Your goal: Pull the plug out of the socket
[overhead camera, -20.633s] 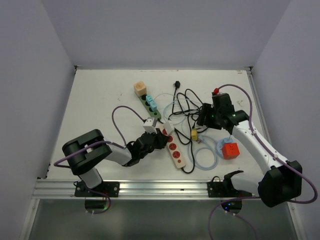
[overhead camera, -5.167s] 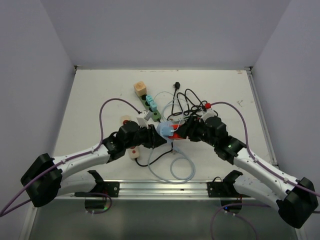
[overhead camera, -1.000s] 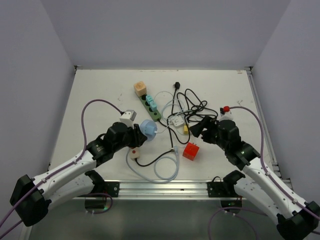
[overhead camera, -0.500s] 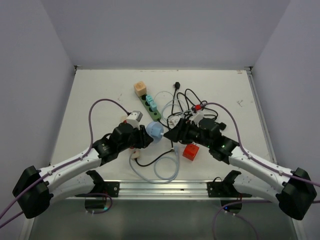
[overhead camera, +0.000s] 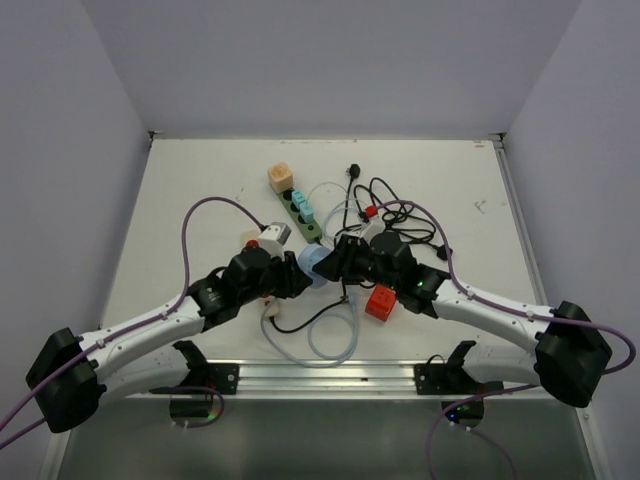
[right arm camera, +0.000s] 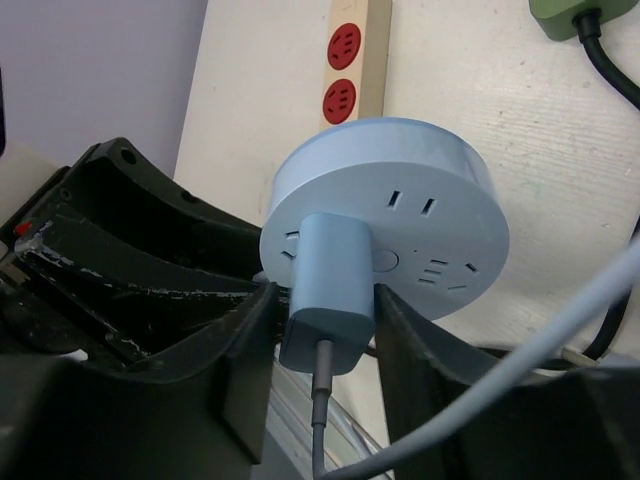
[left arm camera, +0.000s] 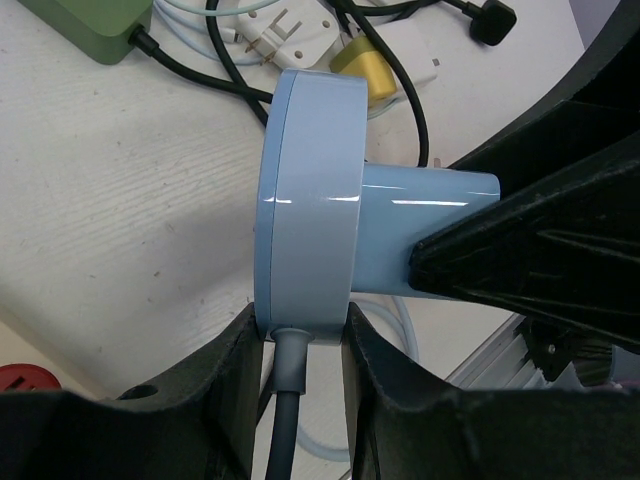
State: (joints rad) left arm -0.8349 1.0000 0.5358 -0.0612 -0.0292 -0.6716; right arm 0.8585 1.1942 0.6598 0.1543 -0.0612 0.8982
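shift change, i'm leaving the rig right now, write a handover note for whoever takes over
Grippers: left gripper shut on the rim of the round blue socket; right gripper shut on the blue plug, a finger on each side.
Where: socket and plug joined, at the middle of the workspace.
Done: both grasps set.
Left: plug still fully seated; pull it straight out while holding the socket.

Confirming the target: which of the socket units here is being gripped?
The round light-blue socket, clamped in the left gripper, with the right gripper closed on its blue plug. The green strip and the red-outlet strip lie ungripped.
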